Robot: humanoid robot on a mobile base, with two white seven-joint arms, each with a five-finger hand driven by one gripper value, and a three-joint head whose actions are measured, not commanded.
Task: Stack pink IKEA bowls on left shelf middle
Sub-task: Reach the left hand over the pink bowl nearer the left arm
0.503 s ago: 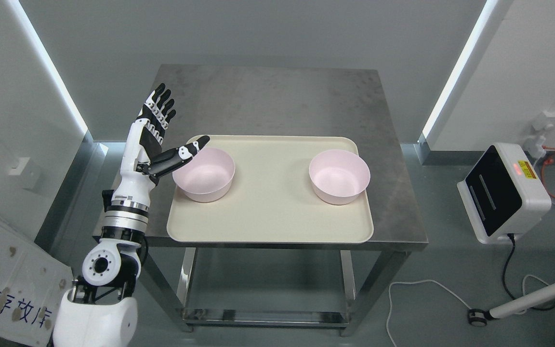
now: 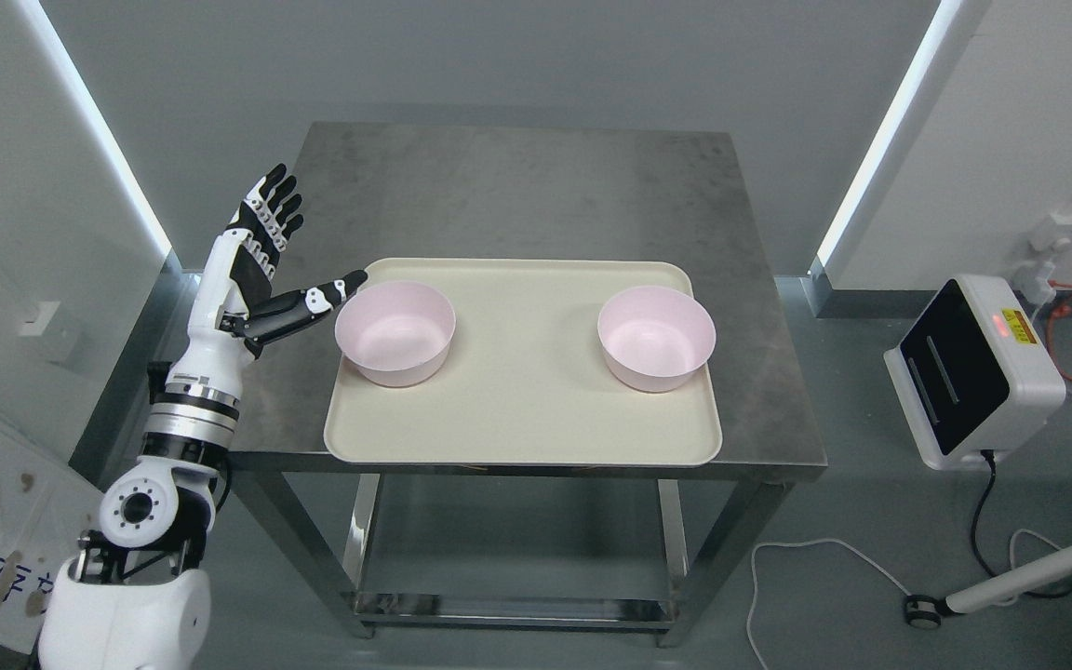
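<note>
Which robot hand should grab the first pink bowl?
Probably the left hand: it is open, its thumb pointing at the rim of the left pink bowl on the tray. No right hand is in view.

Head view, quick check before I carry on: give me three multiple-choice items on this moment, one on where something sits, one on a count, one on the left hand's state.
1. Where do the pink bowls sit?
A. on the cream tray
B. on the floor
C. on the bare steel table top

2. How many pink bowls show?
A. one
B. two
C. four

3. What is the left hand doing?
A. gripping a bowl
B. open, holding nothing
C. resting flat inside a bowl

Key:
1 A: the left bowl and the right bowl both stand on the tray.
2 B: only those two show, apart, not stacked.
3 B: the left hand has spread fingers, thumb pointing at the left bowl's rim.
</note>
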